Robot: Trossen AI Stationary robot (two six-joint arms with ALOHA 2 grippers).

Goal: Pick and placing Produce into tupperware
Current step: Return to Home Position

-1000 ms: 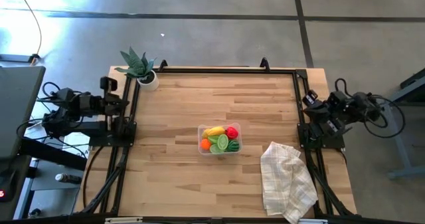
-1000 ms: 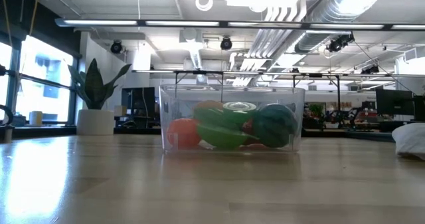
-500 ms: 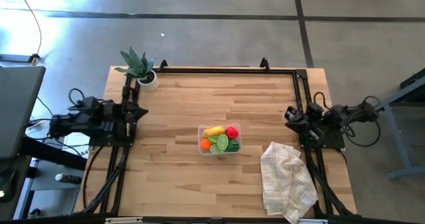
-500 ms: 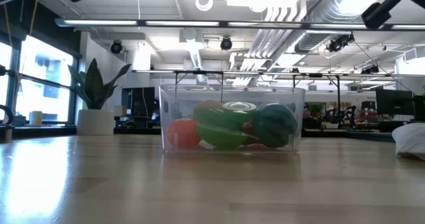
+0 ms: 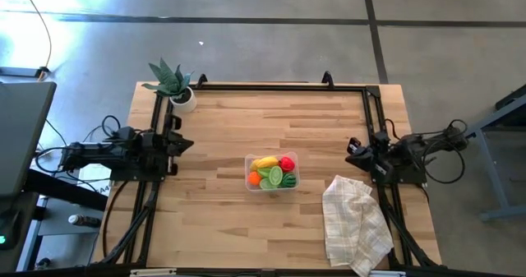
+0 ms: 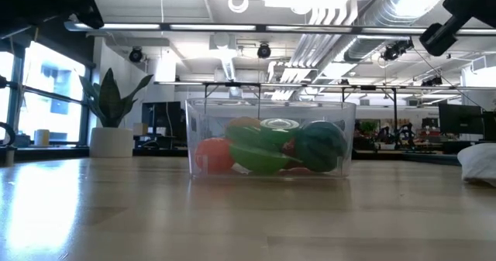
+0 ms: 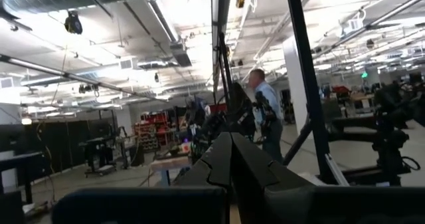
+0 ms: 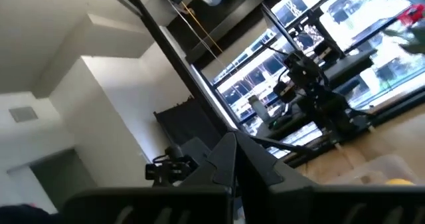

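Observation:
The clear tupperware [image 5: 272,172] stands on its base at the middle of the wooden table. It holds the produce: a yellow banana [image 5: 265,162], a red piece [image 5: 287,163], an orange [image 6: 213,154], green pieces [image 6: 260,151] and a striped watermelon [image 6: 320,145]. My left gripper [image 5: 184,143] hovers shut over the table's left edge, pointing toward the table's middle with nothing in it. My right gripper [image 5: 352,150] hovers shut over the right edge, also pointing inward, with nothing in it. In each wrist view the two fingers meet in a point [image 7: 230,159] [image 8: 232,159].
A white checked cloth [image 5: 355,223] lies crumpled at the near right, just in front of the right arm. A potted spiky plant [image 5: 173,84] stands at the far left corner. A black frame [image 5: 271,86] runs along the table's edges. A person [image 7: 265,111] stands in the room beyond.
Both arms have sunk and their grippers have moved a little further in over the table's side edges, toward the tupperware. The right gripper has also rolled about its own axis. Both stay shut. The tupperware and produce have not moved.

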